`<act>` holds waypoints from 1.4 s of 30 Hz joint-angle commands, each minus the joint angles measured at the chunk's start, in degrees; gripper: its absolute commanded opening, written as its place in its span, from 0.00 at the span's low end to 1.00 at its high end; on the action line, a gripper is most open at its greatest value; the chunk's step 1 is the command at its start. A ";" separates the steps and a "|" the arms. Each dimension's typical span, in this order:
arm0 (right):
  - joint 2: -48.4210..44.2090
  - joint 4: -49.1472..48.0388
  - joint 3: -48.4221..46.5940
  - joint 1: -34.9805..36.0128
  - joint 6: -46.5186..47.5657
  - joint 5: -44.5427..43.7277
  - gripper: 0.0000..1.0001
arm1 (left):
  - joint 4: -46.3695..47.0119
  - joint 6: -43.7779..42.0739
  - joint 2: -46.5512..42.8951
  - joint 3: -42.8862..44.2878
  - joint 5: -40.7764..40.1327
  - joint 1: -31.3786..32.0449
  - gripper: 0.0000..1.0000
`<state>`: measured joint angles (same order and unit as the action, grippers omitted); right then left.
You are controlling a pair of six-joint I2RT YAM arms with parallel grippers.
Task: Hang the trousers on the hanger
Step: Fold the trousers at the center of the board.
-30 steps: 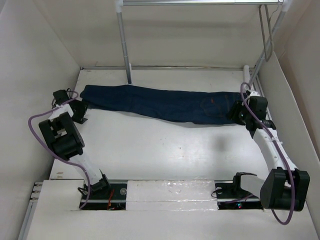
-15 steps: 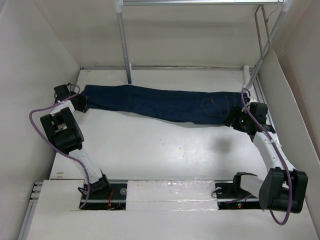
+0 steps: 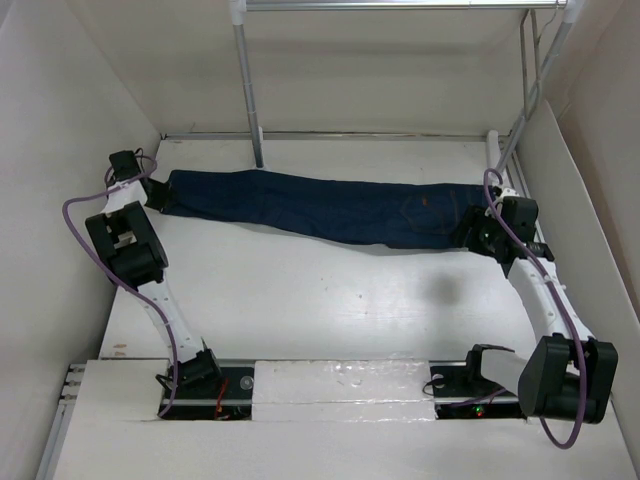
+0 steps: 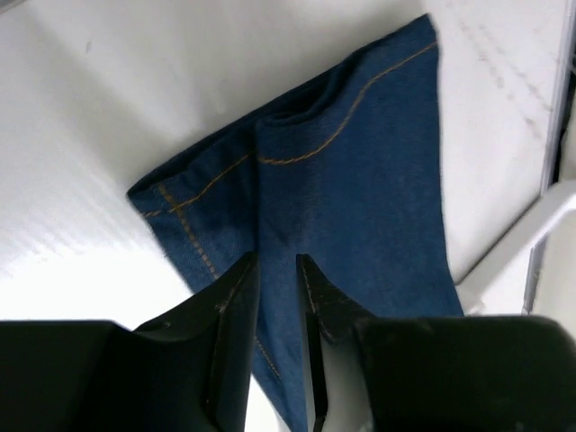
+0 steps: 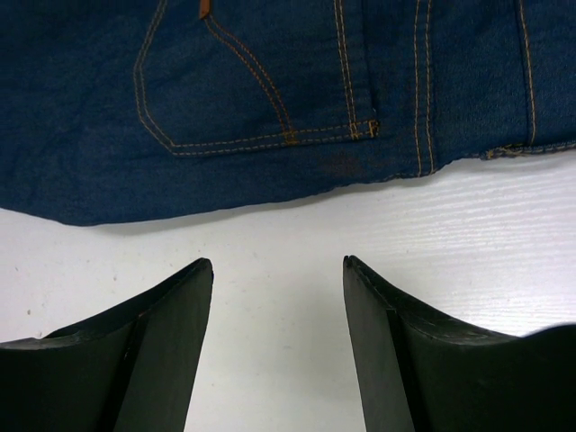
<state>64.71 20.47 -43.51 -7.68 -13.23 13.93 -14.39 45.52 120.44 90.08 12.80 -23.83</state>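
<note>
The dark blue trousers (image 3: 320, 208) lie flat and stretched across the far part of the table, leg ends on the left and waistband with a small orange patch (image 3: 424, 203) on the right. My left gripper (image 3: 152, 196) is at the leg end; in the left wrist view its jaws (image 4: 276, 261) stand nearly together with the denim (image 4: 360, 171) between them. My right gripper (image 3: 472, 232) is open just in front of the waist end, over bare table (image 5: 277, 263), with the back pocket (image 5: 261, 90) beyond its tips. The thin grey hanger (image 3: 527, 70) hangs at the top right.
A metal rail (image 3: 400, 5) runs along the top, held by a white rack pole (image 3: 247, 90) standing behind the trousers and a slanted pole (image 3: 520, 120) on the right. White walls close in on both sides. A white bar (image 4: 517, 247) lies near the left gripper.
My left gripper has moved back along the table to the leg end of the trousers. My right gripper has shifted slightly by the waistband. The trousers lie as before.
</note>
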 commanded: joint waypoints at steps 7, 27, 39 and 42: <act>1.47 -0.60 -3.43 0.48 1.72 0.39 0.65 | -5.82 -0.69 0.93 4.13 -5.15 0.28 0.29; 5.42 -5.70 0.70 14.09 -0.74 0.31 0.59 | -0.88 -1.13 1.64 6.24 0.83 3.00 0.00; 8.59 -8.25 -0.26 14.63 1.54 2.32 0.59 | -21.71 -7.81 -4.69 15.64 -12.18 3.53 0.00; 9.64 -8.17 -0.79 14.63 2.51 3.73 0.59 | -24.53 -9.57 -3.64 18.36 -14.64 3.53 0.33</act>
<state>73.69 15.75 -42.92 7.20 -12.36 15.68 -32.53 38.92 120.42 104.62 2.98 -20.16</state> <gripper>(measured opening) 0.590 0.276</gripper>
